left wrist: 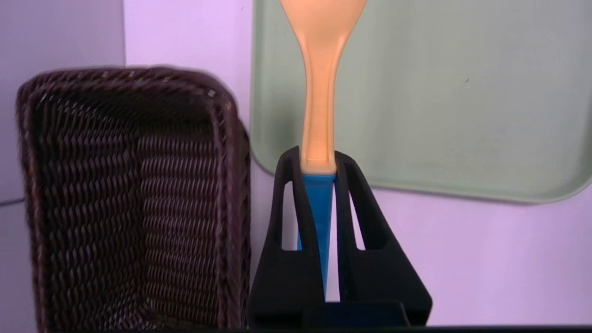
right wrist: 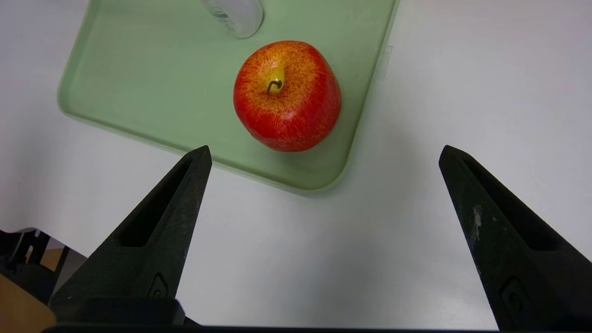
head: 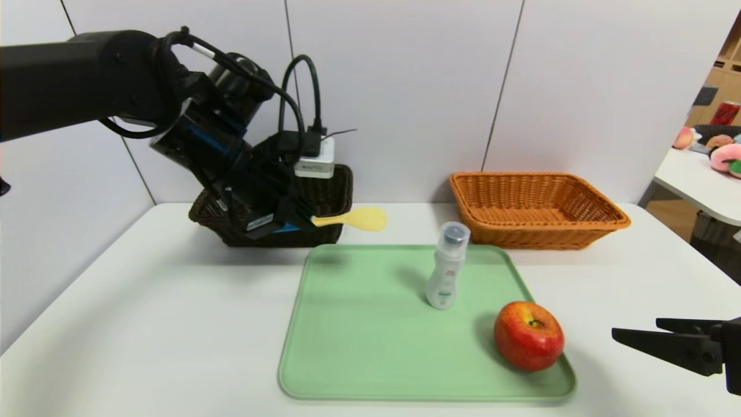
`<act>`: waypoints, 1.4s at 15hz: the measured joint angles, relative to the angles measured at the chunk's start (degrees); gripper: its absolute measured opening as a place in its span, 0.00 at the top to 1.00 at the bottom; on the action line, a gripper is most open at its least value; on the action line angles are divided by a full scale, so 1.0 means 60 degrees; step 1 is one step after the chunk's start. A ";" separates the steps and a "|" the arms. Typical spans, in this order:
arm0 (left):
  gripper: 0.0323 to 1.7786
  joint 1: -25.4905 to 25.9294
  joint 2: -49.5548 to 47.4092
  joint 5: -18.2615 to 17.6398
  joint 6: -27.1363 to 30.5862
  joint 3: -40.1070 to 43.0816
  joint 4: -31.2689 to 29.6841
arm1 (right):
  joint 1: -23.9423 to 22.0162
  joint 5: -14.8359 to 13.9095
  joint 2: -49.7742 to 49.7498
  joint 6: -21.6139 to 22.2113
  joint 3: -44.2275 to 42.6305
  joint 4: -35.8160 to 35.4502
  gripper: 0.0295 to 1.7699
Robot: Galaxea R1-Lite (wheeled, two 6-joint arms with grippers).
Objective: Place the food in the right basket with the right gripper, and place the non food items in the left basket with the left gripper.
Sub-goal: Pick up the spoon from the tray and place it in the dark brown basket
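My left gripper (head: 308,220) is shut on the blue handle (left wrist: 319,208) of the yellow rice spoon (head: 365,219), held in the air at the front right corner of the dark brown basket (head: 333,191). The spoon's blade (left wrist: 321,55) sticks out over the green tray's far edge. In the left wrist view the dark brown basket (left wrist: 129,185) lies just beside the fingers. The white bottle (head: 446,269) stands upright on the tray, and the red apple (head: 528,336) sits at its near right corner. My right gripper (head: 637,330) hovers open, low and right of the tray, with the apple (right wrist: 286,97) ahead of it (right wrist: 325,150). The orange-tan basket (head: 521,234) is empty.
The green tray (head: 359,347) lies mid-table in front of both baskets, which stand against the back wall. A side table (head: 694,174) at the far right carries pink plush fruits (head: 726,157) and a red can (head: 726,113).
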 joint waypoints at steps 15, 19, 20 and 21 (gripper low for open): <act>0.93 0.2089 0.1469 0.0000 0.0293 -0.0004 -0.3712 | -0.0022 -0.0138 -0.0506 0.0045 0.0358 0.0043 0.04; 0.93 0.2375 0.1989 0.0022 0.0274 -0.0004 -0.4051 | -0.0028 -0.0169 -0.0549 0.0047 0.0311 0.0051 0.04; 0.93 0.2440 0.2048 0.0041 0.0262 -0.0004 -0.4051 | -0.0028 -0.0169 -0.0549 0.0047 0.0299 0.0051 0.04; 0.93 0.2495 0.2109 0.0047 0.0242 -0.0004 -0.4051 | -0.0028 -0.0171 -0.0549 0.0047 0.0293 0.0051 0.04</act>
